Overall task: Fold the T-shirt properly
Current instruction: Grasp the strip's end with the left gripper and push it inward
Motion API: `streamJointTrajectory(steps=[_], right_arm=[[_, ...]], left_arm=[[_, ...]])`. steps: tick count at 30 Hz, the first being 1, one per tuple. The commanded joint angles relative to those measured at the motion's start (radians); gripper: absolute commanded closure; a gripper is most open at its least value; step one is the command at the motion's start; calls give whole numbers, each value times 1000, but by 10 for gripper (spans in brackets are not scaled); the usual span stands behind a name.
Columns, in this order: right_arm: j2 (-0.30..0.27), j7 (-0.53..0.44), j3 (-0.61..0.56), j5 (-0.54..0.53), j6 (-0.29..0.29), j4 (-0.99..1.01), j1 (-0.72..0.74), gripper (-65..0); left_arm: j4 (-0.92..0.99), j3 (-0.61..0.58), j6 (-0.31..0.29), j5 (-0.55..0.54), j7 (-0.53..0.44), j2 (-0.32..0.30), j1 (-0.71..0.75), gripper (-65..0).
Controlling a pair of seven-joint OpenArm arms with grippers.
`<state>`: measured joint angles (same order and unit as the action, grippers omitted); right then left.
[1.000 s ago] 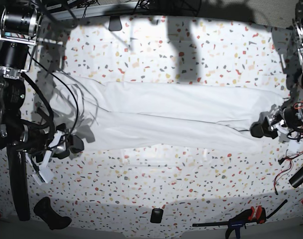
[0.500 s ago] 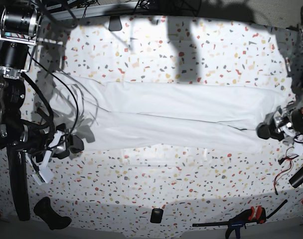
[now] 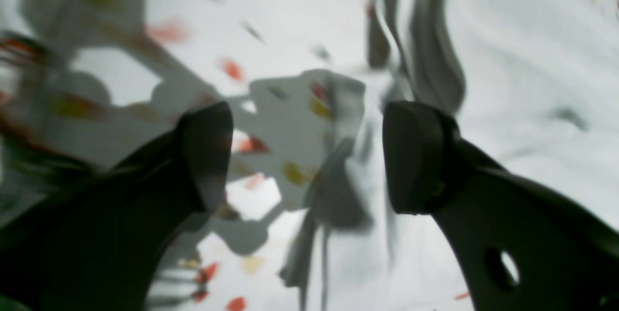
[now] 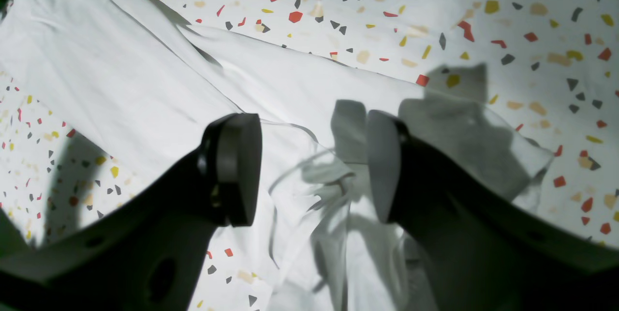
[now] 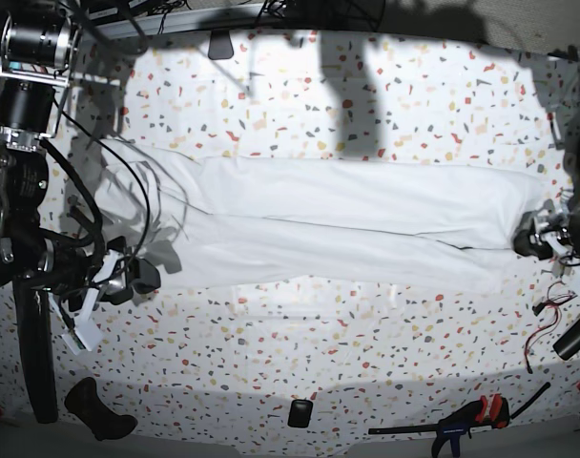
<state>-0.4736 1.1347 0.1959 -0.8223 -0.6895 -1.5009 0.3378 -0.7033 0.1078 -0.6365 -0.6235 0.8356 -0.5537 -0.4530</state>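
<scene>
The white T-shirt (image 5: 347, 224) lies flat on the speckled table (image 5: 300, 353) as a long folded band running left to right. My right gripper (image 5: 137, 277), on the left of the base view, sits at the shirt's left end. In the right wrist view it is open (image 4: 312, 170), with thin rumpled cloth (image 4: 121, 74) under and between its fingers (image 4: 237, 166). My left gripper (image 5: 530, 239) is at the shirt's right end. In the blurred left wrist view it is open and empty (image 3: 309, 156), with cloth (image 3: 532, 59) to its right and bare table (image 3: 232, 59) to its left.
A black clamp with a red handle (image 5: 471, 417) lies at the front right. A small black block (image 5: 300, 412) is at the front middle and a black part (image 5: 97, 410) at the front left. Red and black wires (image 5: 548, 315) hang by the right edge.
My left gripper has moved rightward along the shirt's right end toward the table's edge. The right arm and the shirt have not moved.
</scene>
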Motion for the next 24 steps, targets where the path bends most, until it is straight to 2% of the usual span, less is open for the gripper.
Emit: streamJointTrajectory(steps=[1,5,8,10,12,20,24], right_arm=[[-14,-20,7,-19,-9,-18,25,-340],[-14,-20,7,-19,-9,-18,25,-340],[-14,-20,7,-19,-9,-18,25,-340],[-14,-20,7,-19,-9,-18,25,-340],[-14,-20,7,-19,-9,-18,25,-340],[-14,-20,7,-19,-9,-18,25,-340],[-14,-20,7,-19,-9,-18,25,-340]], left_arm=[[-12,4,-3,-14,9,-13,-16,-455],[-12,4,-4,-79,101,22,6,-455],[-12,4,-35,-233,254,37,6,-455],[-12,4,-60,-346,307,38,6,-455],[-12,4,-62,-394,313,38,5,-455],[-12,4,-62,-406,280,38,2,-455],[-12,4,-62,-468,261,38,2,-455]])
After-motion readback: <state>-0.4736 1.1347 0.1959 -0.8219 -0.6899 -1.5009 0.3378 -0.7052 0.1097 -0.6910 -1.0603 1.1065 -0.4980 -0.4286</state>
